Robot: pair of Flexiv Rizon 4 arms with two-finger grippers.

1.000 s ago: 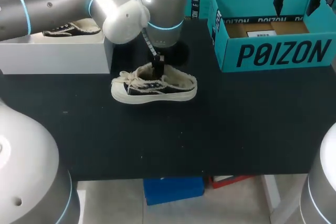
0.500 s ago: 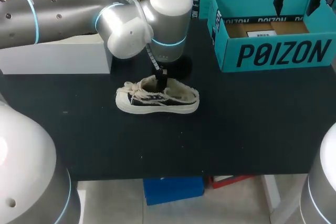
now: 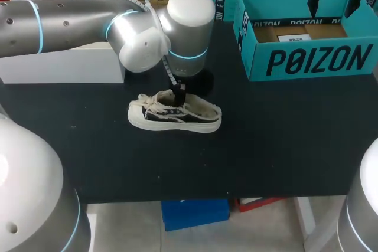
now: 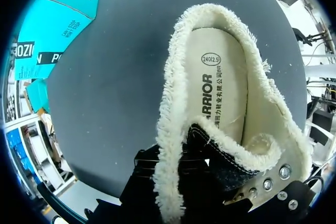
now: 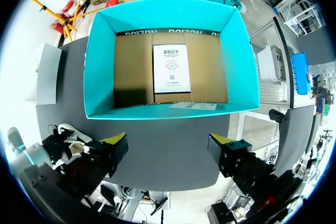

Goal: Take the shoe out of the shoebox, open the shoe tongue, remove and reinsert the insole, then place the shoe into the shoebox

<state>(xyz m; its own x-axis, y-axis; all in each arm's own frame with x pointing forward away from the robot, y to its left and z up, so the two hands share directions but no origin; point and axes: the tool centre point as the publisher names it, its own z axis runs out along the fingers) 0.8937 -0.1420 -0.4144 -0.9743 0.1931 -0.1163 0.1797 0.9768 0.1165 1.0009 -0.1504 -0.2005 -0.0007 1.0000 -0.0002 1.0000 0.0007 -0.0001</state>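
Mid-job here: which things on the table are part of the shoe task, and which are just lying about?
Job: shoe, its insole, teal shoebox, white box, left gripper at the shoe, right gripper above the shoebox.
Lying about: paper card in the shoebox.

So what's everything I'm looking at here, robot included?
table: one, black, under everything.
shoe: one, black with cream sole, laces and frayed trim, standing on its sole at the table's middle.
insole: one, cream with dark print, lying inside the shoe.
shoebox: one, teal with brown floor, open, at the table's far right.
paper card: one, white, flat on the shoebox's floor.
white box: one, at the table's far left.
left arm: one, silver, reaching in over the white box.
left gripper: one, dark, at the shoe's opening.
right gripper: one, black with yellow tips, open, above the shoebox.
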